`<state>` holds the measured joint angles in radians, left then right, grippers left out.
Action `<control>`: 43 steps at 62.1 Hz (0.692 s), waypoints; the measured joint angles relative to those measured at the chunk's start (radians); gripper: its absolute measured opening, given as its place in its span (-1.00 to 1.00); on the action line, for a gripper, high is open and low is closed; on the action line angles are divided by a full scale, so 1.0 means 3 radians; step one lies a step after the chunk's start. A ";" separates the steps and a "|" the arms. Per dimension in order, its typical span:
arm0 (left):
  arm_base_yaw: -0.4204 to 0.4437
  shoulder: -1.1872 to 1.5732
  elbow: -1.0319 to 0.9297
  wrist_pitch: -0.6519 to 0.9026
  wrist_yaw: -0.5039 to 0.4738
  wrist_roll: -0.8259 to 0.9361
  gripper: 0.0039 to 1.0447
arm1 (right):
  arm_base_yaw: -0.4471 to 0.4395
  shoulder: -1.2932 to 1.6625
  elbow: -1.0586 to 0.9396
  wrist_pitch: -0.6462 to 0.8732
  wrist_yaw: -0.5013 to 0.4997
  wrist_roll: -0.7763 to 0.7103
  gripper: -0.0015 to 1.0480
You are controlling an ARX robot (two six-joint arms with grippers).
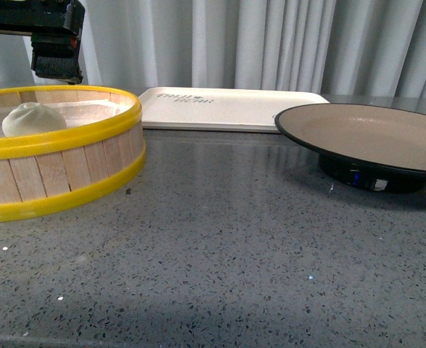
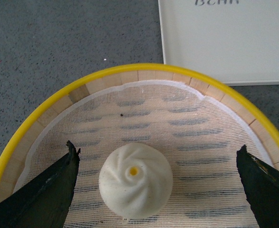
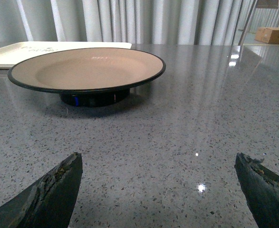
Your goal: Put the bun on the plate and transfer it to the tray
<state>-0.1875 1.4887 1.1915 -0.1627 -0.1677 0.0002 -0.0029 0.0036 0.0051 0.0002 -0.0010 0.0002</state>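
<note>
The white pleated bun (image 1: 33, 118) (image 2: 135, 180) lies on the cloth lining of a yellow-rimmed wooden steamer basket (image 1: 89, 163) (image 2: 144, 71) at the left. My left gripper (image 2: 158, 156) hangs open above it, its dark fingers (image 2: 58, 185) spread wide on either side of the bun without touching it; part of that arm (image 1: 53, 36) shows above the basket in the front view. The tan plate (image 1: 387, 134) (image 3: 87, 69) with a black rim stands at the right, with nothing on it. The cream tray (image 1: 227, 107) (image 2: 225, 42) lies behind. My right gripper (image 3: 158, 164) is open above bare counter, short of the plate.
Everything rests on a grey speckled counter (image 1: 227, 246). Pale curtains (image 1: 271, 43) hang along the back. A cardboard box (image 3: 274, 34) sits far off in the right wrist view.
</note>
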 joint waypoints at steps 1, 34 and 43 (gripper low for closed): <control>0.0005 0.0008 0.0005 -0.0006 -0.0006 0.0006 0.88 | 0.0000 0.0000 0.0000 0.0000 0.0000 -0.0001 0.84; 0.0051 0.0150 0.0032 -0.0175 -0.0221 0.0234 0.88 | 0.0000 0.0000 0.0000 0.0000 0.0000 0.0000 0.84; 0.0051 0.0161 0.0032 -0.0217 -0.0200 0.0248 0.88 | 0.0000 0.0000 0.0000 0.0000 0.0000 -0.0001 0.84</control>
<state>-0.1722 1.5372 1.2011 -0.2279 -0.2276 0.0746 -0.0029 0.0036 0.0051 0.0002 -0.0010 -0.0002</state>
